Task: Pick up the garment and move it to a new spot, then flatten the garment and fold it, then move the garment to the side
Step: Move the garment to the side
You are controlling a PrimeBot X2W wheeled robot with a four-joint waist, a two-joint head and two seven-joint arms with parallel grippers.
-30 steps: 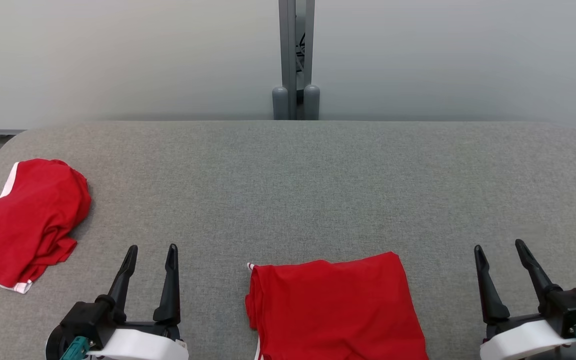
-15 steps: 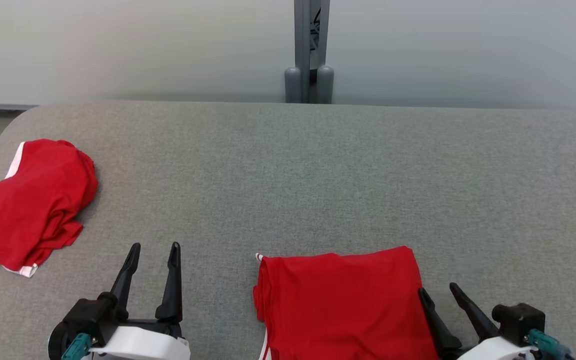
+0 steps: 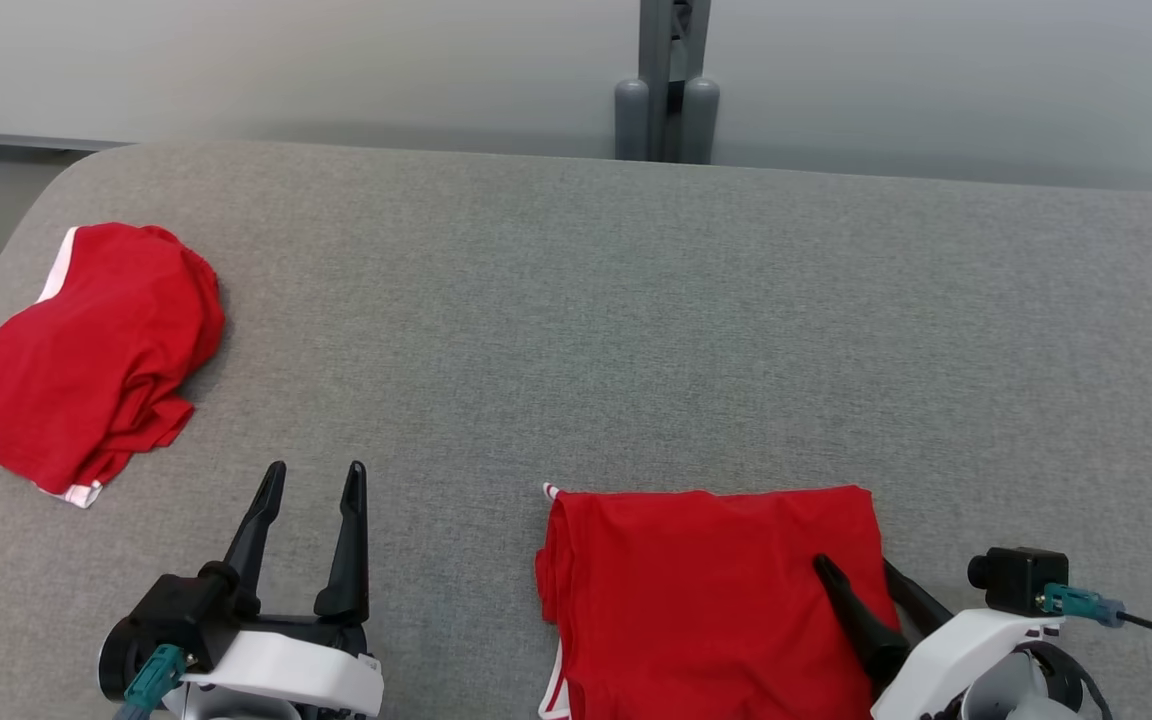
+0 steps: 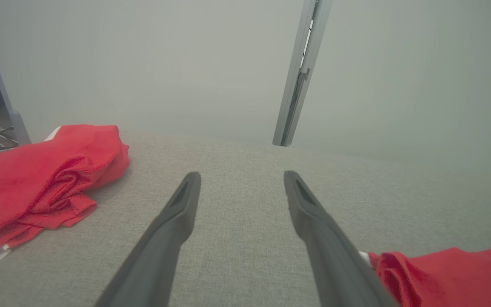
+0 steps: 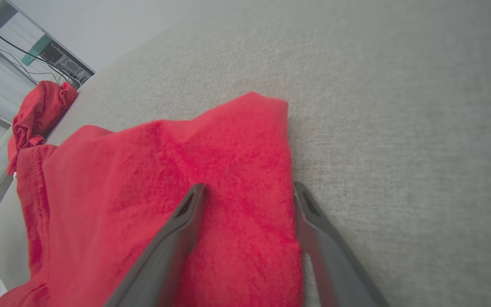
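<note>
The garment (image 3: 706,590), red with white trim, lies folded in a rough rectangle at the front middle of the grey padded table (image 3: 576,330). My right gripper (image 3: 856,570) is open and straddles the garment's right edge. In the right wrist view, one finger (image 5: 186,213) lies over the red cloth (image 5: 164,179) and the other (image 5: 313,217) over the bare table beside it, with my right gripper (image 5: 247,187) open. My left gripper (image 3: 311,475) stands open over bare table, to the left of the garment. The left wrist view shows my left gripper (image 4: 241,177) with nothing between its fingers.
A second red garment (image 3: 96,350) lies bunched near the table's left edge, also seen as a red heap (image 4: 36,179) to the left of my left fingers. A grey post (image 3: 666,90) stands behind the table's far edge against the pale wall. The table's left corner is rounded.
My right gripper has swung in from the right onto the garment's right edge, still open. The head camera has shifted, so the whole scene sits differently. The left gripper has held its pose.
</note>
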